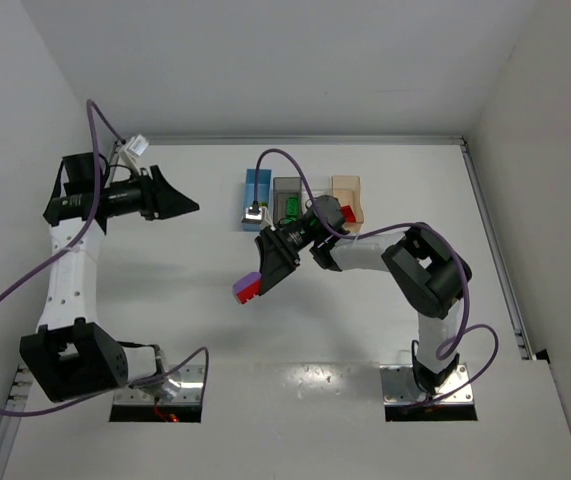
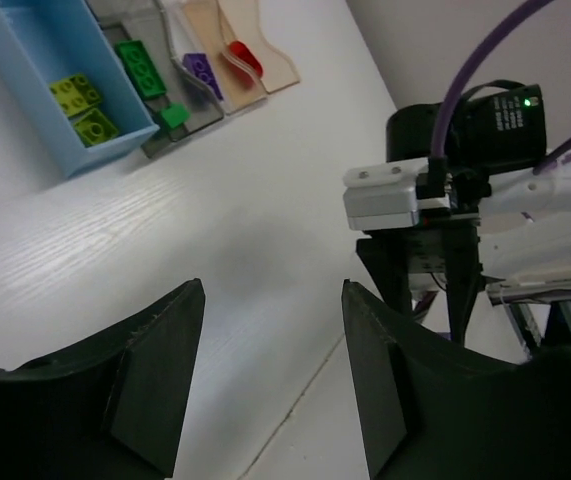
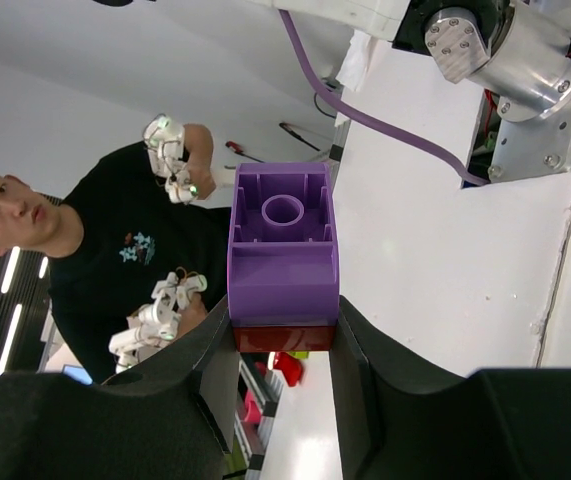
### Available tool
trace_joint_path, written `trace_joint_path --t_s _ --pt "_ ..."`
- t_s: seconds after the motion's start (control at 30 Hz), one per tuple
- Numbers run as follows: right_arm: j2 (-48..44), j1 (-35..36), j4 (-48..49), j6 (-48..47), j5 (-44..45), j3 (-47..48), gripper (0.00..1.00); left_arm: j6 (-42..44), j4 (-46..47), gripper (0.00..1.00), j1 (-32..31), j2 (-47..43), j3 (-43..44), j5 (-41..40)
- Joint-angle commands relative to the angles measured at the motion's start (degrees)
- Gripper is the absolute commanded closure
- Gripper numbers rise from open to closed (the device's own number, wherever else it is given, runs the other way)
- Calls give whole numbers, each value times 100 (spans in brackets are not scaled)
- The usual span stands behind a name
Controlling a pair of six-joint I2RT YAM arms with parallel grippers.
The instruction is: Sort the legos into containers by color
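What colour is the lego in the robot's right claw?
It's a purple plastic lego brick, red brick attached; clearest in the right wrist view.

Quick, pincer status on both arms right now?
Left pincer: open, nothing between the fingers.
Right pincer: closed on the purple-and-red lego stack, held off the table.

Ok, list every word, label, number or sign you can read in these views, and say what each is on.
Nothing here can be read.
White print on the black box, left wrist view: too small to read.
Teal print on the black T-shirt, right wrist view: blurred, unreadable.
No text shows on the bins, bricks or table.
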Motion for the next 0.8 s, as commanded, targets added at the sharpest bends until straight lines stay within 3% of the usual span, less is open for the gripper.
trace_joint_path --t_s 0.0,0.07,0.13,0.2,0.23,0.27,0.3,0.33,0.4,0.63,0.77 --pt "-211 -65 974 -77 -556 5 99 -99 51 37 -193 -221 -353 671" --pt "-106 -65 974 -24 -556 119 99 -343 426 37 -342 -476 -860 1110" --pt "-44 -65 1026 -24 -556 250 99 -1710 2082 36 -492 -669 -1414 1914" --pt "17 -65 1027 29 -556 347 99 -4296 5036 34 -676 -1073 -2942 2279" --pt "18 -65 1027 29 -556 426 99 -6311 7558 34 -677 -1205 -3339 2280" --pt "18 -65 1027 29 -556 427 99 -6722 8036 35 -738 -1320 -3577 2341" --pt "70 -13 1027 29 -556 427 99 -6657 7840 35 -738 -1495 -3658 2342" --pt "71 -12 1027 29 -556 479 99 -5873 6751 35 -799 -1557 -3520 2342" --pt "140 -12 1027 29 -556 480 99 -5348 6196 35 -800 -1558 -3299 2342" --pt "474 41 965 134 -556 734 99 -5347 6195 35 -922 -1558 -3237 2447" --pt "624 41 965 257 -556 1182 99 -5759 6756 35 -976 -1558 -3404 2447"
